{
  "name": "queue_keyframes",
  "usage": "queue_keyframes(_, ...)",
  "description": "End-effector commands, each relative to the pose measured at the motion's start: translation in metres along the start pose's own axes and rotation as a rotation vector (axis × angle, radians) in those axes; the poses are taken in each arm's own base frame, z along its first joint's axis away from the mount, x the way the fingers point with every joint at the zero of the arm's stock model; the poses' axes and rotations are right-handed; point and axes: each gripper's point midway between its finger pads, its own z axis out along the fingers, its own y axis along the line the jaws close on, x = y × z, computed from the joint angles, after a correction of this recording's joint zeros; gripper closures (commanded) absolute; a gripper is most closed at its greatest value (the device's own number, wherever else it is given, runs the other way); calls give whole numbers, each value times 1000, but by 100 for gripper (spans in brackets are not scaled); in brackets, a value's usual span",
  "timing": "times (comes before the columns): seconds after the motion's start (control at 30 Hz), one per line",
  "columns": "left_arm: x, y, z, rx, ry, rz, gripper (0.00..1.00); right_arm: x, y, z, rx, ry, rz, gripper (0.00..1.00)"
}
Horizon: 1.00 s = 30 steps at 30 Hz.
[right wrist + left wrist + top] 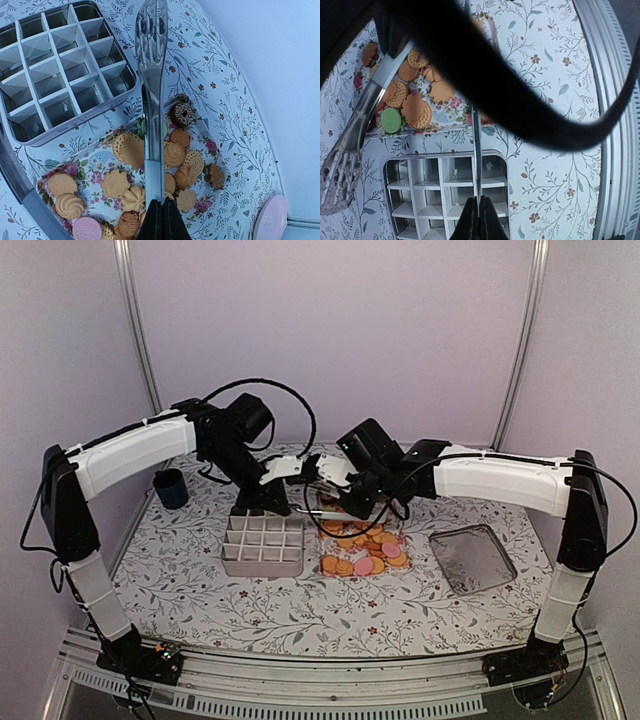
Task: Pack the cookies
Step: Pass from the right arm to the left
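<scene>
The cookies (365,552) lie heaped on a floral tray (95,161), mostly orange-tan (127,149), with a green one (391,120), a dark brown one (181,114) and a pink one (87,229). A grey grid box (262,546) with empty cells stands left of the tray; it also shows in the left wrist view (445,192) and right wrist view (60,65). My left gripper (479,220) is shut on one arm of a pair of metal tongs (476,145) above the box. My right gripper (162,220) is shut on the other arm of the tongs held over the cookies; its slotted end (340,175) reaches towards the box.
A dark blue cup (170,488) stands at the back left. A grey mesh tray (472,558) lies right of the cookies. A pink disc (270,220) sits by the back wall. A black cable (520,100) crosses the left wrist view and hides part of the tray.
</scene>
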Motion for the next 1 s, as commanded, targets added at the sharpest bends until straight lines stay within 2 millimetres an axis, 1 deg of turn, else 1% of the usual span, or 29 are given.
queue_keyframes(0.0, -4, -6, 2, 15, -11, 4, 100, -26, -4, -9, 15, -72, 21, 100)
queue_keyframes(0.03, -6, -7, 0, 13, -19, 4, 100, -28, -6, -12, 16, -81, 29, 99)
queue_keyframes(0.07, -8, -8, -3, 12, -28, 7, 100, -30, -6, -14, 15, -93, 40, 95)
queue_keyframes(0.13, -11, -10, -7, 10, -44, 11, 100, -37, -12, -25, 20, -138, 69, 74)
queue_keyframes(0.17, -12, -12, -9, 11, -52, 12, 100, -41, -18, -31, 21, -166, 90, 65)
queue_keyframes(0.23, -16, -15, -15, 20, -74, 14, 100, -52, -33, -48, 15, -243, 152, 37)
queue_keyframes(0.3, -24, -18, -21, 40, -116, 0, 100, -62, -51, -70, -10, -333, 225, 8)
queue_keyframes(0.33, -31, -19, -25, 52, -149, -10, 100, -67, -60, -83, -29, -388, 260, 0)
queue_keyframes(0.37, -38, -19, -30, 70, -190, -27, 100, -68, -66, -94, -61, -441, 309, 1)
queue_keyframes(0.4, -46, -19, -36, 85, -235, -46, 100, -73, -78, -111, -84, -512, 353, 1)
queue_keyframes(0.43, -54, -18, -42, 104, -286, -67, 100, -70, -83, -124, -112, -568, 387, 1)
queue_keyframes(0.47, -62, -16, -48, 119, -340, -91, 100, -68, -93, -138, -128, -629, 446, 1)
queue_keyframes(0.53, -77, -7, -64, 133, -447, -145, 100, -61, -112, -170, -110, -760, 527, 1)
queue_keyframes(0.57, -85, -4, -72, 141, -498, -167, 100, -52, -116, -180, -121, -806, 584, 1)
queue_keyframes(0.63, -96, 2, -85, 143, -572, -206, 100, -40, -123, -204, -119, -908, 634, 1)
queue_keyframes(0.67, -101, 4, -91, 143, -603, -226, 100, -33, -125, -211, -108, -941, 665, 1)
queue_keyframes(0.7, -105, 6, -97, 146, -632, -241, 100, -29, -126, -224, -108, -992, 699, 1)
queue_keyframes(0.77, -113, 6, -108, 152, -687, -264, 100, -21, -116, -228, -152, -1035, 698, 1)
queue_keyframes(0.83, -118, 5, -115, 182, -725, -291, 100, -17, -107, -226, -230, -1045, 682, 1)
queue_keyframes(0.9, -122, 6, -120, 224, -750, -345, 100, -18, -100, -223, -291, -1050, 675, 1)
queue_keyframes(0.97, -123, 4, -125, 263, -780, -371, 100, -20, -99, -221, -319, -1061, 680, 1)
